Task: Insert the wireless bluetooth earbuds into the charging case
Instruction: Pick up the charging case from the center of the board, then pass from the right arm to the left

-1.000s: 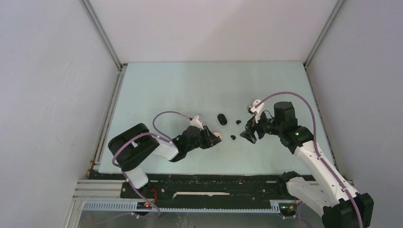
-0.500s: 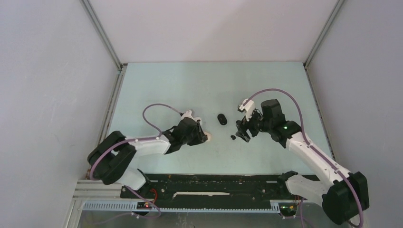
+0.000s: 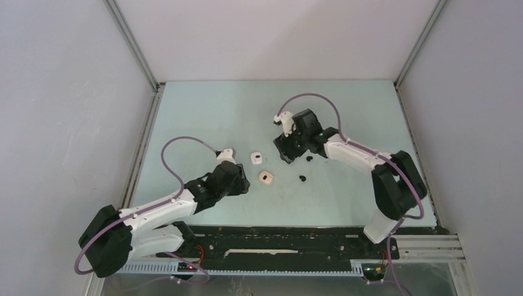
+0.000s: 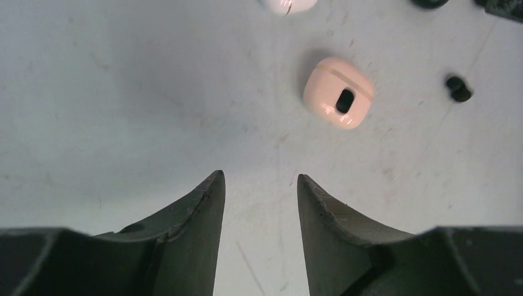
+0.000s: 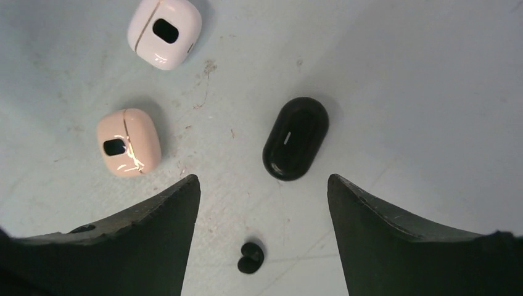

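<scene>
Three small cases lie closed mid-table: a white case (image 3: 253,159) (image 5: 164,32), a pink case (image 3: 266,178) (image 4: 338,92) (image 5: 128,142) and a black case (image 5: 295,137). One black earbud (image 3: 308,158) (image 5: 251,257) lies loose on the table between my right fingers. A second black earbud (image 3: 303,179) (image 4: 458,88) lies right of the pink case. My left gripper (image 3: 242,184) (image 4: 260,179) is open and empty, short of the pink case. My right gripper (image 3: 285,151) (image 5: 262,179) hangs open over the black case, hiding it from above.
The pale green table (image 3: 203,117) is walled by white panels at the left, back and right. A black rail (image 3: 277,237) with the arm bases runs along the near edge.
My left gripper opened, let go of the pink case and drew back left; the white case came into sight. My right arm swung left and farther back, over the black case.
</scene>
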